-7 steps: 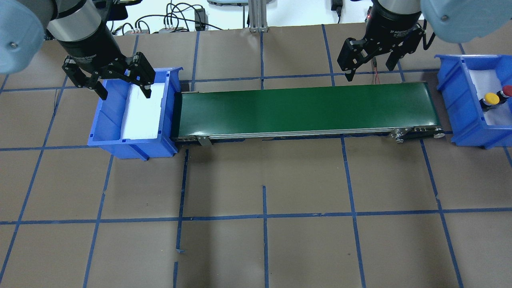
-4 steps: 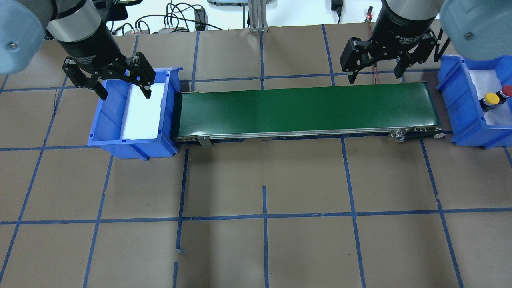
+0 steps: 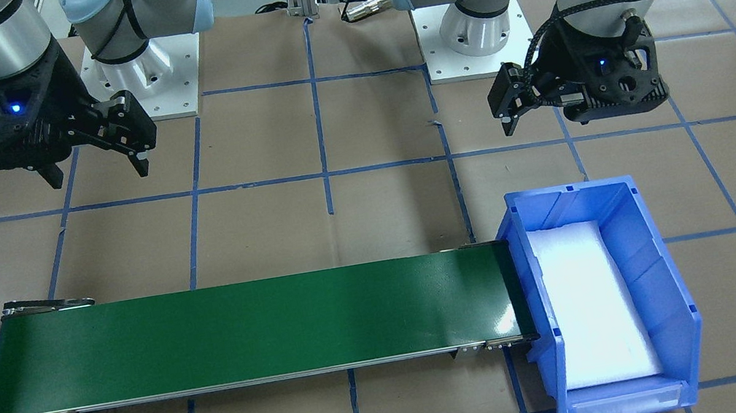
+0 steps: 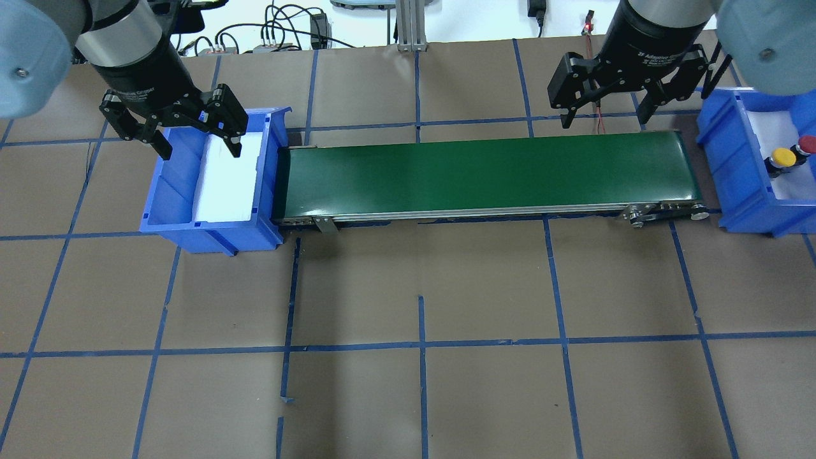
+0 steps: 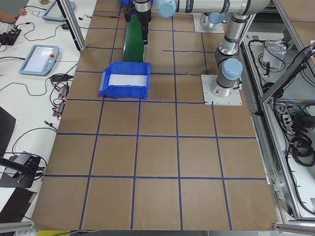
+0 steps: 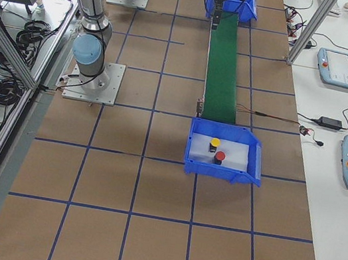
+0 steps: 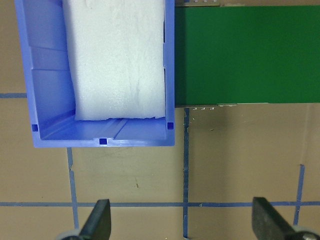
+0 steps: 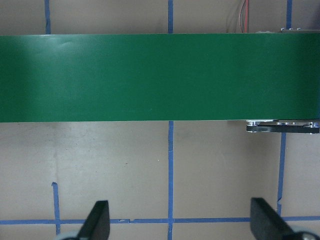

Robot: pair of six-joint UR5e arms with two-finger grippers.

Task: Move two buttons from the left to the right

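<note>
Transfer judged complete; nothing in hand.
Nearest, left gripper [image 4: 201, 152] and right gripper [image 4: 604, 121] hang wide open and empty. Beyond them the belt [image 4: 484, 172] is bare, left bin [image 4: 167, 191] holds only foam [image 4: 226, 185], and yellow button [image 4: 783, 157] and red button [image 4: 808, 144] stand together in right bin [image 4: 743, 185].

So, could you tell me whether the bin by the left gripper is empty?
Empty: the bin holds only white foam, as the left wrist view shows.
</note>
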